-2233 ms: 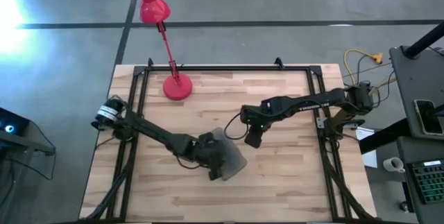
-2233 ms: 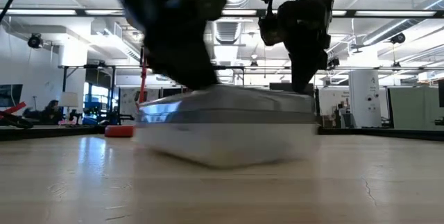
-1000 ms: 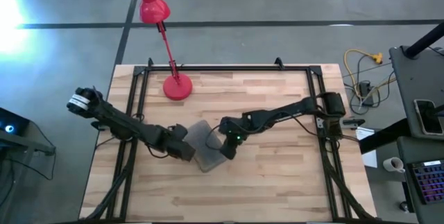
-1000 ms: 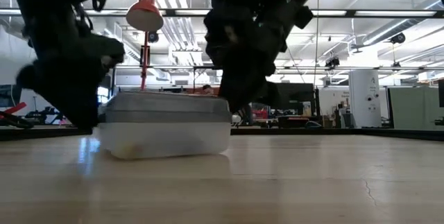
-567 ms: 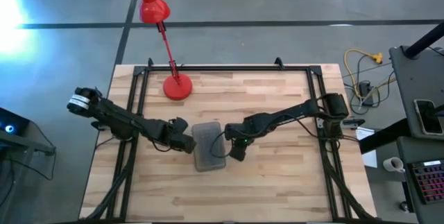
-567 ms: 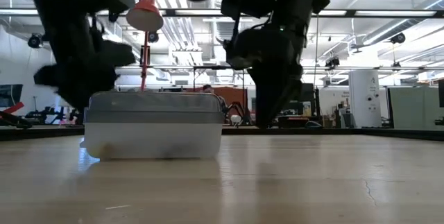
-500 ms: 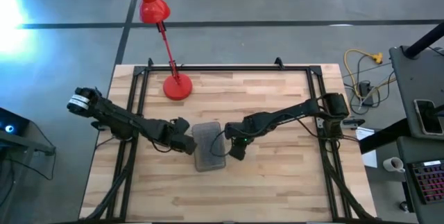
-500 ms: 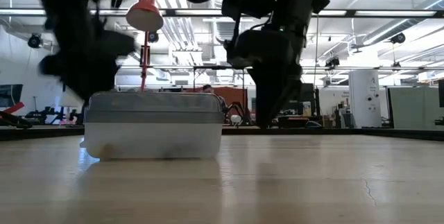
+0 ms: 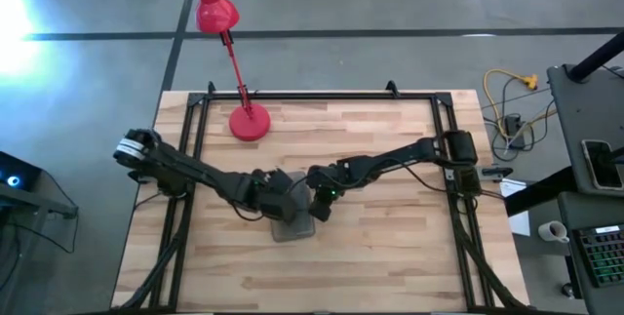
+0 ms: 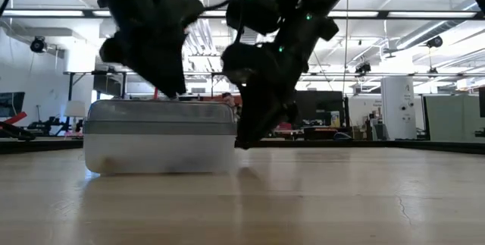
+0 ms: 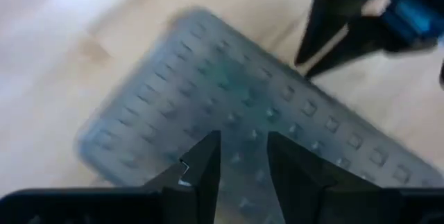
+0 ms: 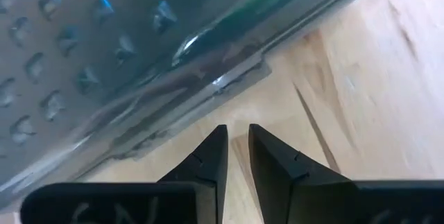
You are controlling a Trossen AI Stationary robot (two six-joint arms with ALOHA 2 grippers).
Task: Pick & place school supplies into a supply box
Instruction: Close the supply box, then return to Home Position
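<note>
The supply box (image 9: 292,222) sits flat on the wood near the table's middle, its grey gridded lid (image 11: 229,85) on top. Something green shows faintly through the lid (image 12: 274,5); the other school supplies are not visible. My left gripper (image 9: 278,198) hangs over the lid with its fingers almost together (image 11: 243,148). My right gripper (image 9: 317,206) is low at the box's right side, fingers shut (image 12: 237,132) and pointing at the lid's rim (image 12: 229,82). In the low view the box (image 10: 159,142) lies under the left arm, left of the right arm. My left gripper hangs above the lid (image 10: 182,102), roughly over its middle, with its near-shut fingers (image 11: 208,154) pointing down. The box rests flat on the table under it. My right gripper stands at the box's right side (image 10: 236,135); whether it touches, I cannot tell.
A red desk lamp stands with its base (image 9: 249,122) near the far left of the table, its head beyond the far edge. Black frame rails (image 9: 200,130) run along the table's left, far and right sides. Bare wood lies toward the near edge (image 9: 322,276).
The box turned from slanted to square with the table edges and slid slightly left. My left gripper rose from the box's left side and moved a little left, over the lid. My right gripper shifted a little left, toward the box's right side.
</note>
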